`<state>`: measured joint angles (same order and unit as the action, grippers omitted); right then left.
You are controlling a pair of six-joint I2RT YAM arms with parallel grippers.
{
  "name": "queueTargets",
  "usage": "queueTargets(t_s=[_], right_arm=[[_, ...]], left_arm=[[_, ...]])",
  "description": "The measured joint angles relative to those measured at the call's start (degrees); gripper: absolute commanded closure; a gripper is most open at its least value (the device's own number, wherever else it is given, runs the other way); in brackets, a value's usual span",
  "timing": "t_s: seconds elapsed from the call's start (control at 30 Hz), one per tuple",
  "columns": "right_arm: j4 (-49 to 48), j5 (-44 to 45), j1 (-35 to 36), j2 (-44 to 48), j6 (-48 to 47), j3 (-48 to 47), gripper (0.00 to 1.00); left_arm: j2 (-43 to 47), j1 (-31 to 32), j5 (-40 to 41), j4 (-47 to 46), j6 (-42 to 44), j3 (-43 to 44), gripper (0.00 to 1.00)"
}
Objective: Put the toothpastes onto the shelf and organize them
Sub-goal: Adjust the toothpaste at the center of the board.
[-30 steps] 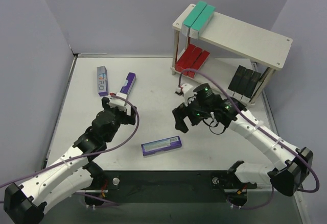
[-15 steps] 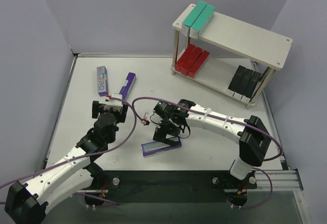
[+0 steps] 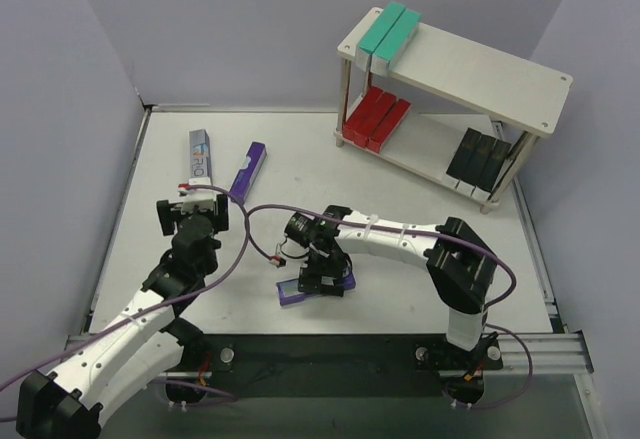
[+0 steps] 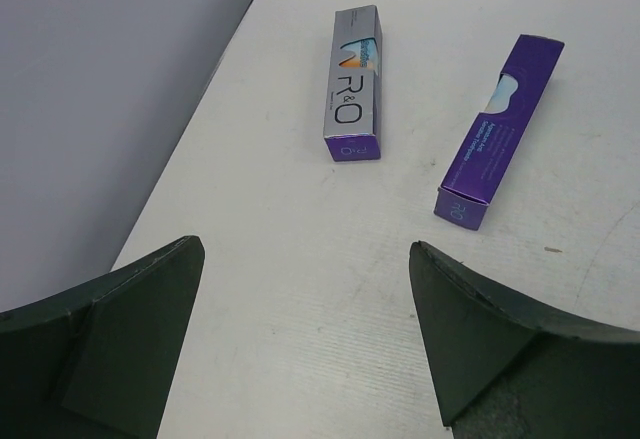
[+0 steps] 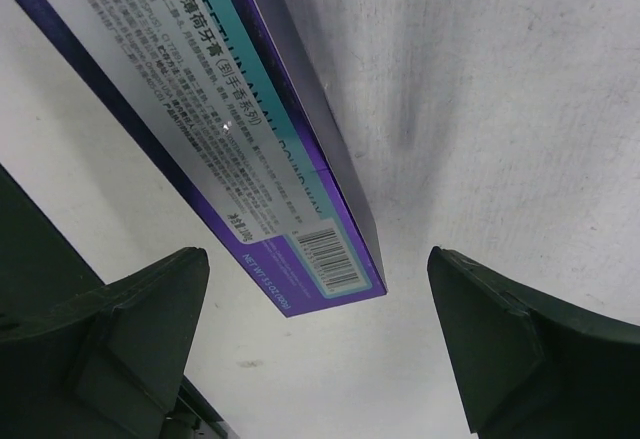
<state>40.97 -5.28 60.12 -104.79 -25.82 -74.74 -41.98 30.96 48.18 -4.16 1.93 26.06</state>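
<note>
Three toothpastes lie loose on the white table: a silver and purple carton (image 3: 200,156) (image 4: 355,84), a purple carton (image 3: 247,169) (image 4: 500,129) beside it, and a purple carton with a silver printed face (image 3: 290,291) (image 5: 230,129) near the front. My right gripper (image 3: 322,277) (image 5: 318,259) hangs open over that front carton, with the barcode end just between its fingertips and touching neither. My left gripper (image 3: 192,209) (image 4: 305,249) is open and empty, short of the two far cartons. The shelf (image 3: 470,69) stands at the back right.
On the shelf's top board lie two teal cartons (image 3: 390,31). The lower board holds red cartons (image 3: 377,117) at its left end and black cartons (image 3: 482,159) at its right end. Grey walls close in the table on the left and at the back.
My right arm has swung left from near the shelf and come down over the front carton. My left gripper has shifted left, away from the purple carton.
</note>
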Motion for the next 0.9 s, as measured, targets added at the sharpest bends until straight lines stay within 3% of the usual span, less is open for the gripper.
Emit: queueTargets(t_s=[0.2,0.5,0.7,0.9], right_arm=[[-0.5,2.7,0.5,-1.9,0.8,0.5,0.14],[-3.9,5.3,-0.7,-1.8,5.7,2.7,0.44],[-8.3,0.3,-7.1,1.3,13.5,5.7,0.64],[-11.1,0.0,-12.5,4.4,27.6,9.6,0.65]], left_arm=[[-0.1,-1.7,-2.0,0.1,-2.5,0.0,0.05],[-1.0,-2.2,-3.9,0.7,-3.8,0.1,0.05],[-1.7,-2.3,-5.0,1.0,-4.3,0.1,0.05],[-2.5,-2.6,-5.7,1.5,-4.6,0.1,0.05]])
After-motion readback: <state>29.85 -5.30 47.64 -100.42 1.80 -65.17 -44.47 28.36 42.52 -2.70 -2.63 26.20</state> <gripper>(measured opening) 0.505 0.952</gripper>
